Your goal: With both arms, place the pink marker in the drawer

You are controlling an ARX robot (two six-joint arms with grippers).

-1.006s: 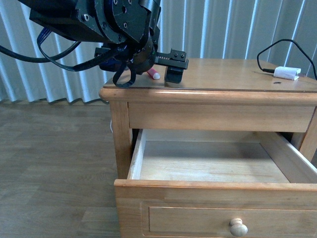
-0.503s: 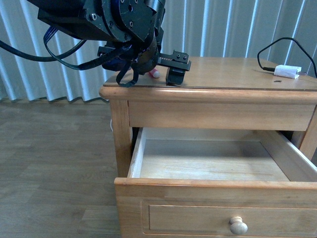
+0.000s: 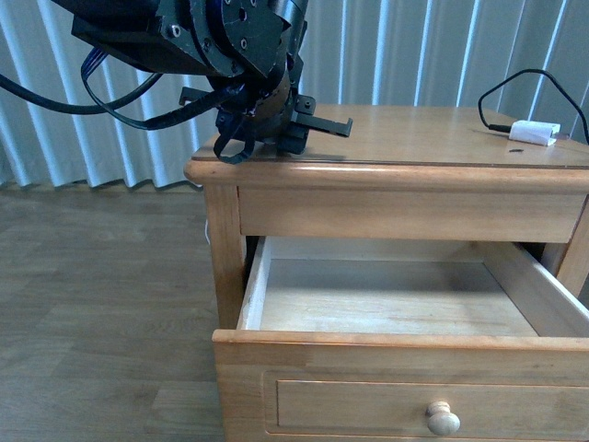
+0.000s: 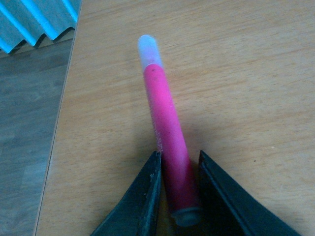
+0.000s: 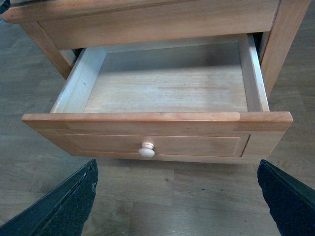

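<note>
Left end effector (image 4: 179,156) apparently clamps pink marker (image 4: 165,128) atop nightstand (image 3: 414,138), ten o'clock from drawer (image 3: 396,343); right end effector (image 5: 177,166) spread apart.

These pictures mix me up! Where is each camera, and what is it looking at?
Front: on the robot's body, facing the nightstand; the left arm shows.
Left wrist: behind the left gripper, looking at the pink marker it grips.
Right wrist: behind the right gripper, which is open, looking down into the open drawer.
Shared: front and right wrist both show the drawer.
</note>
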